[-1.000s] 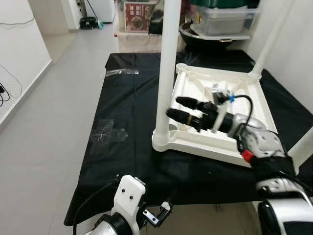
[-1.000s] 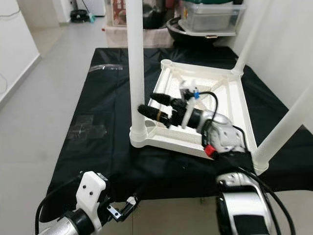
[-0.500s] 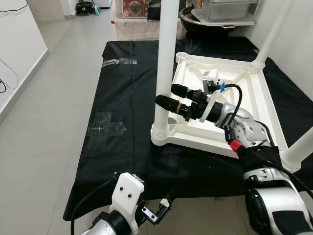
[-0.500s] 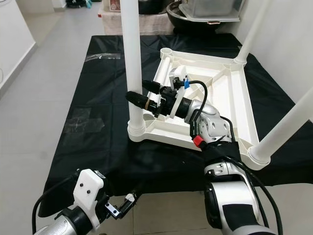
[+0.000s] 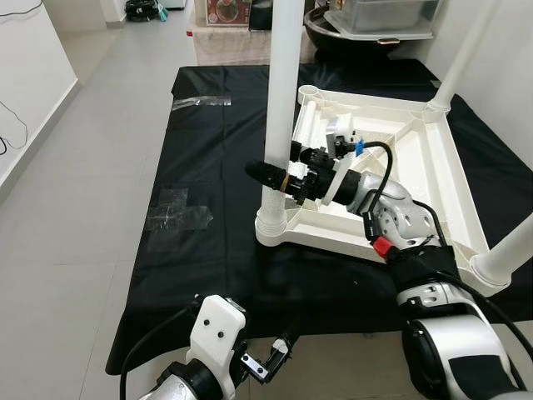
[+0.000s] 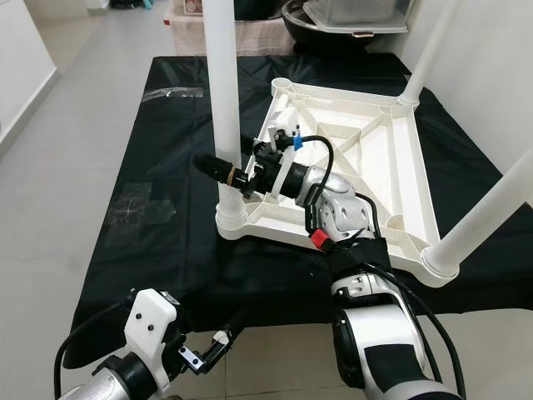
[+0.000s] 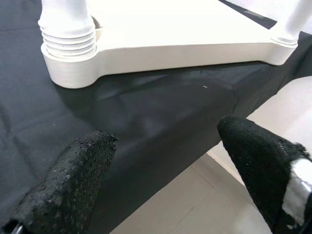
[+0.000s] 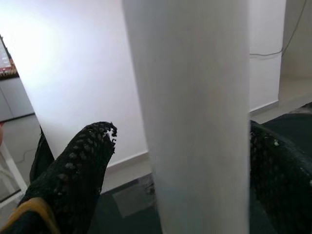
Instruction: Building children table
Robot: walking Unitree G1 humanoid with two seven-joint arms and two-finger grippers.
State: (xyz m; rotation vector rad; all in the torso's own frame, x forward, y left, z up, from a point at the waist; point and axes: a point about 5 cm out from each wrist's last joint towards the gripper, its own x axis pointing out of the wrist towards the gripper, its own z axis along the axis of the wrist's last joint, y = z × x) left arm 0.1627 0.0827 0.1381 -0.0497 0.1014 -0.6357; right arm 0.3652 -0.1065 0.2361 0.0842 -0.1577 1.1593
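A white plastic children's table (image 5: 333, 237) lies upside down on a black mat (image 5: 208, 150). An upright white leg (image 5: 279, 83) stands in its near left corner socket. Two more legs rise at the far right (image 5: 462, 58) and near right (image 5: 508, 254). The far left socket (image 5: 309, 92) holds no leg. My right gripper (image 5: 281, 164) reaches across the table and straddles the near left leg, open, one finger on each side; the right wrist view has the leg (image 8: 190, 112) between the fingers (image 8: 73, 170). My left gripper (image 7: 165, 146) hangs open low by the mat's front edge.
Clear storage boxes and a dark pan (image 5: 375, 25) stand behind the mat. Strips of clear tape (image 5: 179, 218) stick to the mat's left part. Grey tiled floor (image 5: 75, 167) stretches to the left, up to a white wall.
My right gripper has moved left from over the table's underside until its fingers flank the near left leg. The left arm has stayed put.
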